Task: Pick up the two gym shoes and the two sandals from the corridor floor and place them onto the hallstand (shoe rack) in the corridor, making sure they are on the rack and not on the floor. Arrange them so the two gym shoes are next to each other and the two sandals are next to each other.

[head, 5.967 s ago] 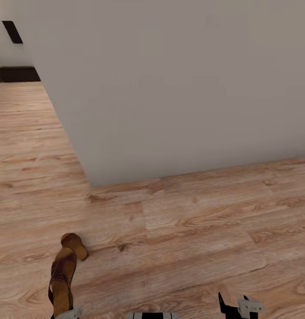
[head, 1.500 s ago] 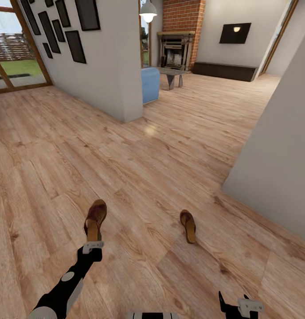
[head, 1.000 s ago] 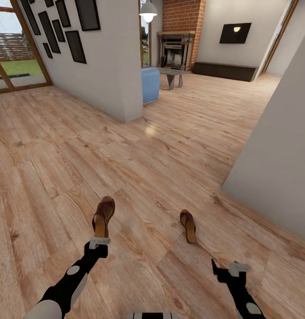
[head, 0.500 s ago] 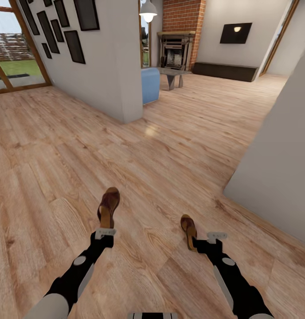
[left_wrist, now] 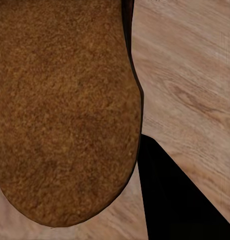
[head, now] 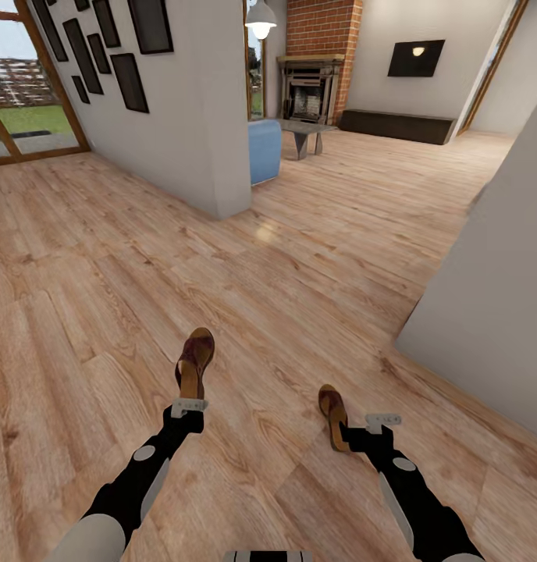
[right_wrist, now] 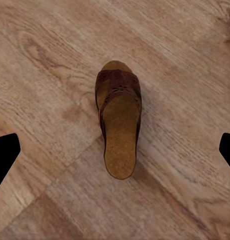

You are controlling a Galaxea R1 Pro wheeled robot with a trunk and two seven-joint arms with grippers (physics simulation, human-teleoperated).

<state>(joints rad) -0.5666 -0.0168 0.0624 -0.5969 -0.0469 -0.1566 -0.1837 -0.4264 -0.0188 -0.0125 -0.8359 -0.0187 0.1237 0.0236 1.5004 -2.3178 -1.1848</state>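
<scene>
Two small brown leather open sandals with tan insoles matter here. One sandal (head: 194,362) sits left of centre in the lower part of the head view, at the tip of the left tool (head: 188,407), which has hold of its heel end; the left wrist view shows its tan insole (left_wrist: 64,110) pressed very close to the camera. How far those jaws stand apart I cannot tell. The second sandal (head: 332,406) lies flat on the light brown wood-grain plank floor (head: 300,281), right of centre in the lower frame, with the right tool (head: 380,422) just beside its heel. In the right wrist view this sandal (right_wrist: 119,119) lies in the middle of the frame, between the two dark finger tips at the left and right edges; the jaws are spread wide and hold nothing. Its long axis runs away from the tool, toe strap far, heel near, crosswise to the line between the fingers. My judgement: the right arm is the nearer one and need only descend and close across the sandal's width.
</scene>
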